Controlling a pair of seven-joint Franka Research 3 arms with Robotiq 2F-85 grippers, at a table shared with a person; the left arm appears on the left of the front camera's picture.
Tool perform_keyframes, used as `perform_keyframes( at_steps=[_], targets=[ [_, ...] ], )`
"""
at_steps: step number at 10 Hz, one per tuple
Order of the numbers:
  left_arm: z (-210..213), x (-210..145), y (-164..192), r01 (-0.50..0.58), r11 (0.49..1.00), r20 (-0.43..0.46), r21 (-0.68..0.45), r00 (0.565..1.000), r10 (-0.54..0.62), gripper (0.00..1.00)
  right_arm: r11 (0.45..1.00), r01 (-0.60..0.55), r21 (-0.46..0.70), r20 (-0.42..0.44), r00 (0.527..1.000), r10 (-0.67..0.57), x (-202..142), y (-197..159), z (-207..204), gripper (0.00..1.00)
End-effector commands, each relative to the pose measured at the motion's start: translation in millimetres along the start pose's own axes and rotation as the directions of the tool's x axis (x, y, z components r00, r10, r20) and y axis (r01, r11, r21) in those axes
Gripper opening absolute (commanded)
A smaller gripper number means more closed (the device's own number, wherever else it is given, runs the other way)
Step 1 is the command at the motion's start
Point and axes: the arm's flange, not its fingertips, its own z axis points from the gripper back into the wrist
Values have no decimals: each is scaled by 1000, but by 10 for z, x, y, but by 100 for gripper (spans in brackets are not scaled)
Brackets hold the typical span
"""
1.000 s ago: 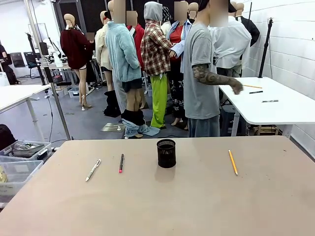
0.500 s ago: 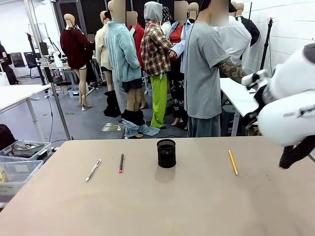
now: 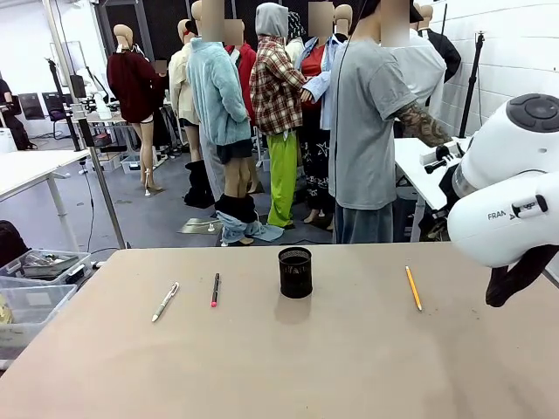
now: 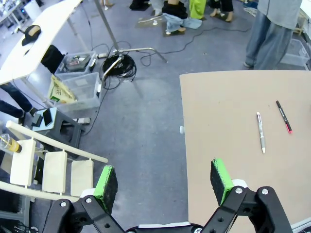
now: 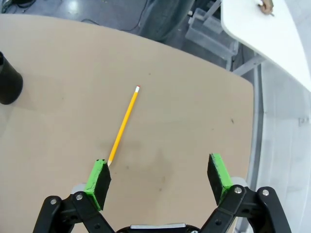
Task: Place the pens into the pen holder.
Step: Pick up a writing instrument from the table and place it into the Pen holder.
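Observation:
The black mesh pen holder point(image 3: 295, 272) stands upright at the table's middle back, and its edge shows as pen holder point(image 5: 8, 82) in the right wrist view. Left of it lie the white-silver pen point(image 3: 165, 301) and the black pen with pink ends point(image 3: 215, 290). The orange-yellow pencil point(image 3: 413, 288) lies to its right. My right gripper point(image 5: 159, 175) is open above the table, with the pencil point(image 5: 123, 124) just ahead of its left pad. My left gripper point(image 4: 163, 182) is open over the floor beside the table's edge, far from the white pen point(image 4: 261, 139) and the black-pink pen point(image 4: 284, 116).
My bulky white right arm point(image 3: 511, 201) hangs over the table's right end. A person point(image 3: 367, 131) stands beyond the far edge, facing a white side table point(image 3: 498, 188). Plastic bins point(image 3: 35, 288) sit on the floor at the left, beside cables and a stand.
My right arm has swung in from the right and now hangs over the table's right end. The person has turned further toward the white side table. The pens and holder lie unmoved.

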Motion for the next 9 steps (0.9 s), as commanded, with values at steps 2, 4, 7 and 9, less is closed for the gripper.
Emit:
perform_keyframes(
  at_steps=[2,4,7,9],
  targets=[
    [-9,20,6,0,1000,12,7,1000,0,100,1000,0,0,0,1000,0,0,0,0,100],
    [-9,20,6,0,1000,12,7,1000,0,100,996,35,77,-115,993,-26,266,-104,-501,100],
    [-9,20,6,0,1000,12,7,1000,0,100,984,55,168,-271,963,-8,527,-80,-1005,100],
    [-9,20,6,0,1000,12,7,1000,0,100,970,48,238,-364,930,43,641,4,-1377,100]
  ],
)
